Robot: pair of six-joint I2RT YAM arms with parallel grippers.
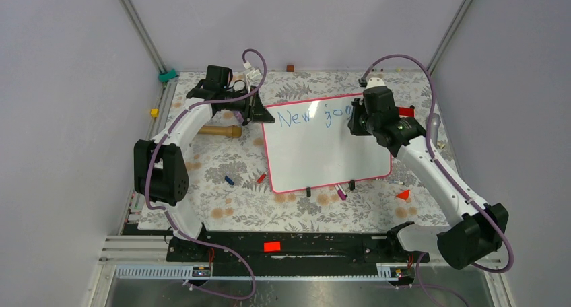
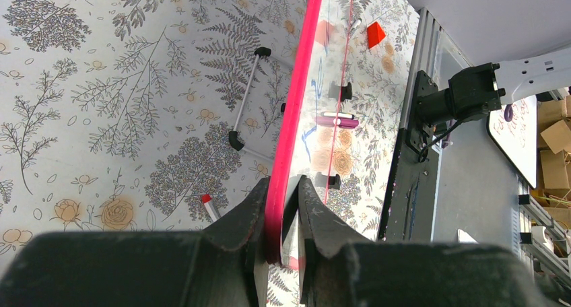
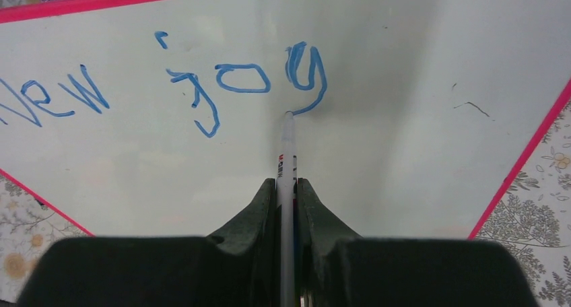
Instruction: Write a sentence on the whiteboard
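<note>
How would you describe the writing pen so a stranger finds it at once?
Find the whiteboard with the pink frame on the flowered table. At its far right part, the right hand pinches a thin white pen, tip on the blue letter g. Other pens lie loose beside the board.

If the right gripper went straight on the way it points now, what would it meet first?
The whiteboard: the right gripper holds a marker whose tip seems already on the white surface, at the tail of the blue g.
</note>
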